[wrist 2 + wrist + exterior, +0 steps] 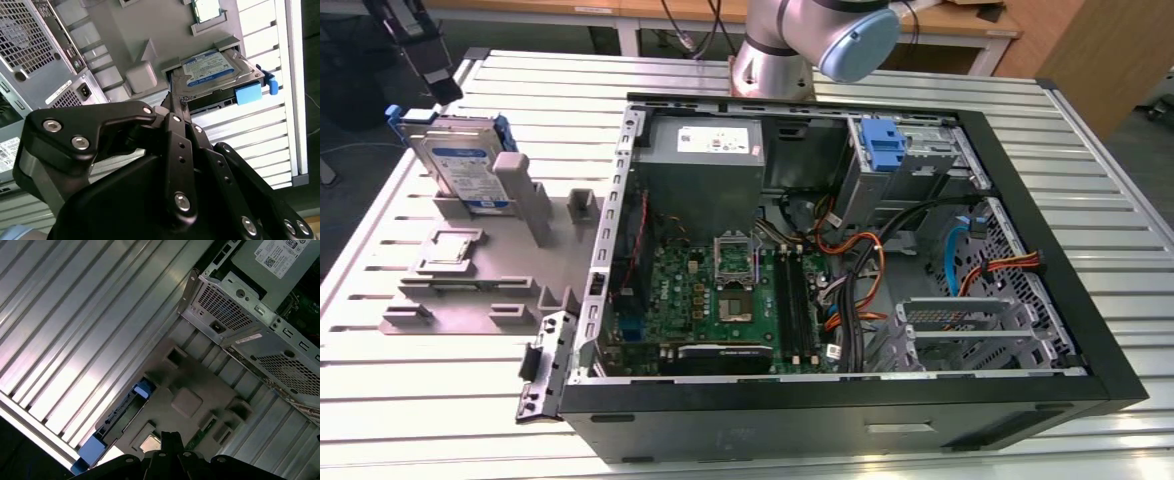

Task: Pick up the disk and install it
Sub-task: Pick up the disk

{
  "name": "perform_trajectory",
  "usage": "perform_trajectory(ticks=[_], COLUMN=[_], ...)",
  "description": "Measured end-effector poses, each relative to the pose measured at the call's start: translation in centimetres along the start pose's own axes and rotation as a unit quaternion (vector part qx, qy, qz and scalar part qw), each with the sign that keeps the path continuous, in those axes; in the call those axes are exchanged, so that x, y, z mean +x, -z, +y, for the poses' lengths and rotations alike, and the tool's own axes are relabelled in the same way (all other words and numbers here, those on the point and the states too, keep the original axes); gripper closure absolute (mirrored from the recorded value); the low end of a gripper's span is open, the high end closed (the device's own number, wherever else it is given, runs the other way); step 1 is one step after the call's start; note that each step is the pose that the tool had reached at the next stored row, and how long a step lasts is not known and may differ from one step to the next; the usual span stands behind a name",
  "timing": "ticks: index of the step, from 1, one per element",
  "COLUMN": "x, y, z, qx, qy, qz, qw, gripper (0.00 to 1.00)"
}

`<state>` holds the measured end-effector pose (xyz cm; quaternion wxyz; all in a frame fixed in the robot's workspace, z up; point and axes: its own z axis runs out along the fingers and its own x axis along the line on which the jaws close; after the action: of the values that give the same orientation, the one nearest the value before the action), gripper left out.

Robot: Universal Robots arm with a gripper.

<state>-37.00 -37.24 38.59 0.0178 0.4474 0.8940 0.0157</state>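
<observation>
Closed claw [443,88] near disk [462,165] — apart

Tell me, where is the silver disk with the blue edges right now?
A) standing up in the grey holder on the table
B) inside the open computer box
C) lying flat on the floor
A: the disk stands on edge in a slot of the grey holder, on the table beside the open computer case, not inside it.

In the exterior view, an open computer case [854,405] lay on a slatted table [440,400], grey fixture [467,300] at its nine o'clock.
</observation>
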Motion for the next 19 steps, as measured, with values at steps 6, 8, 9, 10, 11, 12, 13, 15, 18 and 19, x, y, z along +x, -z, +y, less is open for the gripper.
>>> perform_trajectory(ticks=[6, 8, 9, 10, 11, 12, 13, 15, 18, 19], x=[0.08, 0.15, 0.21, 0.25, 0.25, 0.26, 0.26, 0.27, 0.27, 0.27], y=[-0.05, -0.06, -0.07, -0.09, -0.09, -0.09, -0.09, -0.1, -0.11, -0.12], z=[0.06, 0.12, 0.16, 0.18, 0.18, 0.19, 0.19, 0.2, 0.2, 0.2], qx=[0.0003, 0.0004, 0.0004, 0.0003, 0.0003, 0.0004, 0.0005, 0.0005, 0.0006, 0.0007], qy=[-0.013, -0.016, -0.017, -0.018, -0.019, -0.02, -0.023, -0.027, -0.033, -0.034], qz=[-0.0006, -0.0007, -0.0007, -0.0008, -0.0008, -0.0009, -0.001, -0.0012, -0.0014, -0.0015], qw=[0.9999, 0.9999, 0.9999, 0.9998, 0.9998, 0.9998, 0.9997, 0.9996, 0.9995, 0.9994], gripper=[0.9, 0.9, 0.9, 0.9, 0.9, 0.9, 0.9, 0.9, 0.9, 0.9])
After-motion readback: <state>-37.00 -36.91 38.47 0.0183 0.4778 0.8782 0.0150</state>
